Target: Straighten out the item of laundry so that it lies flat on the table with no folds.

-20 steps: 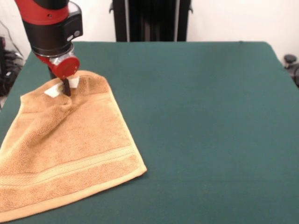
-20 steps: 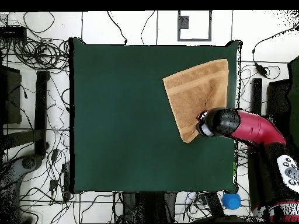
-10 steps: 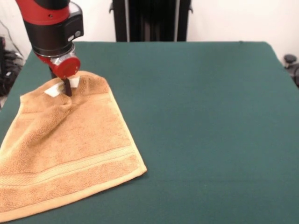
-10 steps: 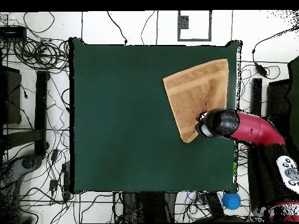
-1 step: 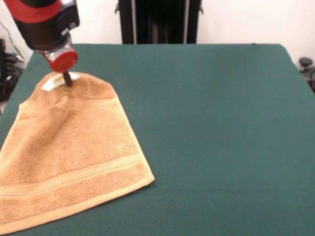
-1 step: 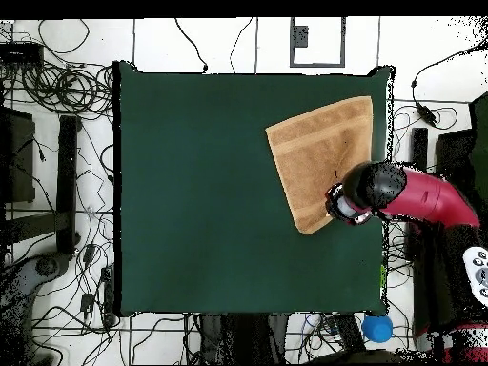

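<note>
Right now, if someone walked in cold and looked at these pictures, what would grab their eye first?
The orange-tan terry towel stands out at once, spread over the front view's lower left corner of the dark green cloth-covered table. Next comes the red and black arm, whose end effector is rising away from the towel's raised far edge, beside the small white care label. That edge still peaks up instead of lying flat.
</note>
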`<state>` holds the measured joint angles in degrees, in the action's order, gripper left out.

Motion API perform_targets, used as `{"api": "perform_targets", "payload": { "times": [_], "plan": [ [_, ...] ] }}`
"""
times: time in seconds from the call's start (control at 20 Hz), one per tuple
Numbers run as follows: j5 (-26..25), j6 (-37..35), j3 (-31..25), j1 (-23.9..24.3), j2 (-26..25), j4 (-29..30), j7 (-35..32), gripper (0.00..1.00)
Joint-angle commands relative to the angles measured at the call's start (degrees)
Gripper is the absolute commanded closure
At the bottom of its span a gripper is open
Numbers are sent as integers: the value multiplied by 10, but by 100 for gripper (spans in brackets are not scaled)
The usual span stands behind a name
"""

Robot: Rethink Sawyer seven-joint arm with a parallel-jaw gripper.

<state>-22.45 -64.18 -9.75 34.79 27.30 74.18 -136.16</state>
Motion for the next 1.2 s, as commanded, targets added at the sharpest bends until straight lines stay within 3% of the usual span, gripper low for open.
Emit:
{"api": "perform_targets", "payload": {
  "times": [0.05, 0.45, 0.6, 0.65, 0.75, 1.0, 1.2],
  "plan": [
    [37, -114, -90, -17, -57, -68, 134, 0],
    [36, -57, -106, 7, -65, -42, 142, 0],
    [-21, 26, -92, -5, -56, -45, 147, 0],
    [-62, 71, -77, -19, -56, -57, 141, 0],
    [-89, 100, -62, -33, -57, -66, 116, 0],
    [-114, 148, -48, -45, -68, -70, 56, 0],
    [-163, 241, -11, -75, -74, -76, -20, 0]
  ]
}}
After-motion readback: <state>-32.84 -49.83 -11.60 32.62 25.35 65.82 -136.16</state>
